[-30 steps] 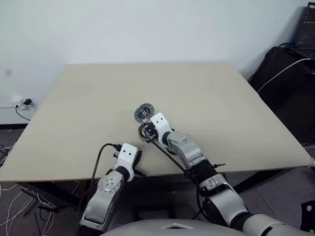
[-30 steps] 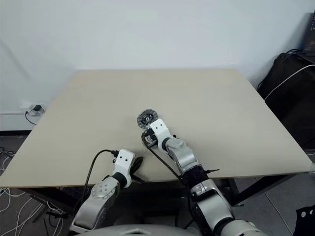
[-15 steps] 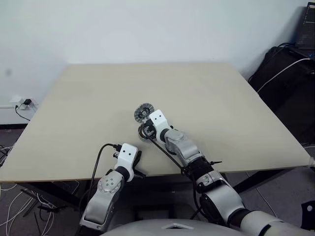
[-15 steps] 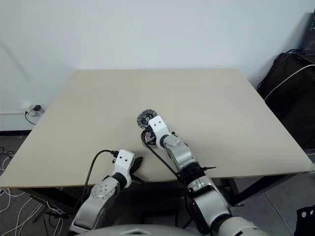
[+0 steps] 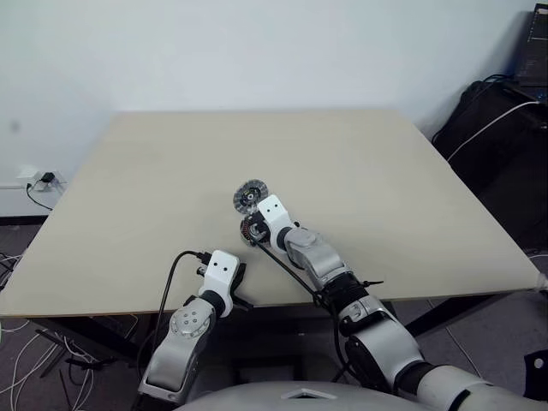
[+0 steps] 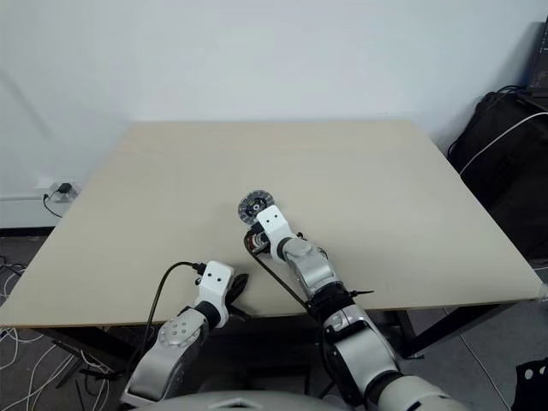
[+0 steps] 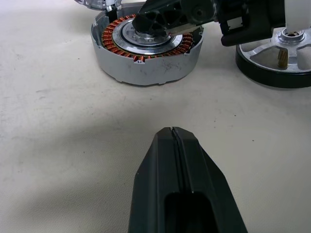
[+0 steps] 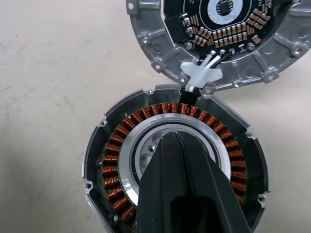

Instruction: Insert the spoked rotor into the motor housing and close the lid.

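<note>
Left eye view: the table (image 5: 154, 171) carries the motor housing (image 8: 175, 160) near its front edge, lying flat, windings up, the lid (image 8: 218, 43) beside it, inner face up. The spoked rotor (image 7: 279, 58) lies flat alongside, not yet inserted. The right gripper (image 8: 177, 160), fingers together, hovers over the housing's centre; the left gripper (image 7: 171, 133), pressed together, holds nothing. Next, probably: grasp the rotor.

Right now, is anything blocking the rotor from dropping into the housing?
Yes. The shut right hand sits over the centre of the housing, where the rotor beside it must go.
</note>
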